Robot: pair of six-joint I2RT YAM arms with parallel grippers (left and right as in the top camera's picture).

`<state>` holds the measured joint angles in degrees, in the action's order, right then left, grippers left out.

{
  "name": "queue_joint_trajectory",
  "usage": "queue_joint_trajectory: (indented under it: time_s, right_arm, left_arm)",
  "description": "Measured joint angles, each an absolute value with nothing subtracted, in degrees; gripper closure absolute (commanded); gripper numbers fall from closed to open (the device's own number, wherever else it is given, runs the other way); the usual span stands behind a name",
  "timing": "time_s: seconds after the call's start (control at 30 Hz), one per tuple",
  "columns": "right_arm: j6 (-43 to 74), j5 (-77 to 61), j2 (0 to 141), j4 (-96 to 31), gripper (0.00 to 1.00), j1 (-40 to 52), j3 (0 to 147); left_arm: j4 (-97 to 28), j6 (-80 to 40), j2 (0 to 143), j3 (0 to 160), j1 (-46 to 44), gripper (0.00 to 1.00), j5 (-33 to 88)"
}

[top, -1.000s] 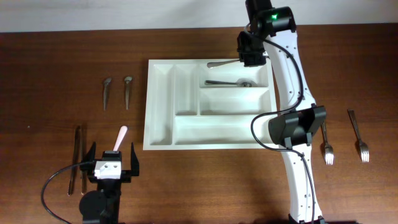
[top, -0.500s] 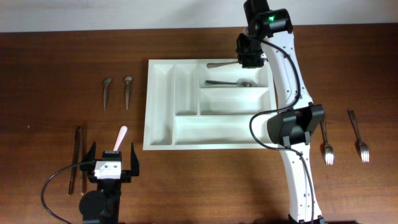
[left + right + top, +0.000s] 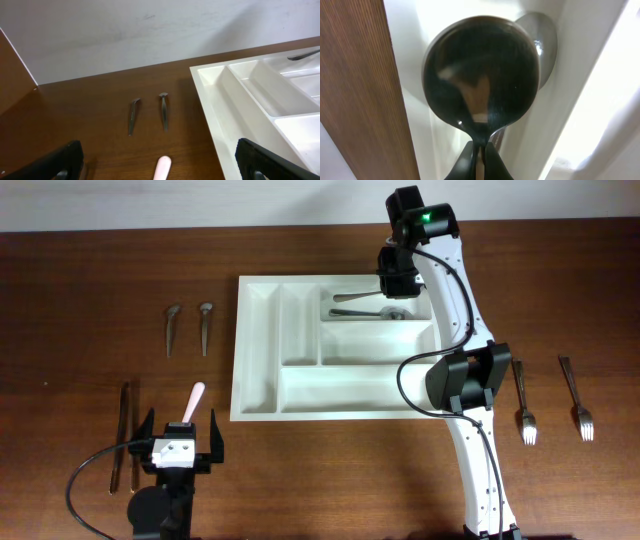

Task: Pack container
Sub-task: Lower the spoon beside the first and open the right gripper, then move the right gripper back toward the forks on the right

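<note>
1. The container (image 3: 300,395) lies mid-surface, and one spoon (image 3: 365,313) already rests in its far right long compartment.
2. The right tool (image 3: 392,288) is clamped on a second spoon (image 3: 352,297), which it holds just above that same compartment and has not yet released.
3. Still to pack, it seems, are two forks (image 3: 526,420) toward the right edge. Two small utensils (image 3: 205,326), a pink-handled piece (image 3: 195,398) and long thin pieces (image 3: 124,430) wait toward the left edge.
4. The left tool (image 3: 182,442) hangs near the front edge with its jaws wide and empty.

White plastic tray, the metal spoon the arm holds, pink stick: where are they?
large white plastic cutlery tray (image 3: 340,390): overhead view, floor of its bottom long compartment.
held shiny metal spoon (image 3: 481,75): right wrist view, middle of its bowl.
pale pink stick (image 3: 194,401): overhead view, middle of its length.
</note>
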<state>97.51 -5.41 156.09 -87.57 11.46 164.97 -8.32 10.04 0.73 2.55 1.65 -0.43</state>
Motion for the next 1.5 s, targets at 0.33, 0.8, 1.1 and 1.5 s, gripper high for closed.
queue_joint_trajectory:
  time_s: [0.33,0.8,1.1,1.5]
  right_arm:
    - [97.5,-5.0,156.1,-87.6,0.91,11.2,165.0]
    - [84.8,-3.3,156.1,-80.4,0.19,10.1,165.0]
    - [53.8,-3.0,155.7,-84.7,0.01,0.6,167.5]
    - [17.9,-3.7,140.6,-97.0,0.01,-12.4,167.9]
  left_arm:
    - [-8.3,10.0,0.7,2.5,1.7,0.01,-0.4]
    - [-8.3,10.0,0.7,2.5,1.7,0.01,-0.4]
    - [-8.3,10.0,0.7,2.5,1.7,0.01,-0.4]
    - [-8.3,10.0,0.7,2.5,1.7,0.01,-0.4]
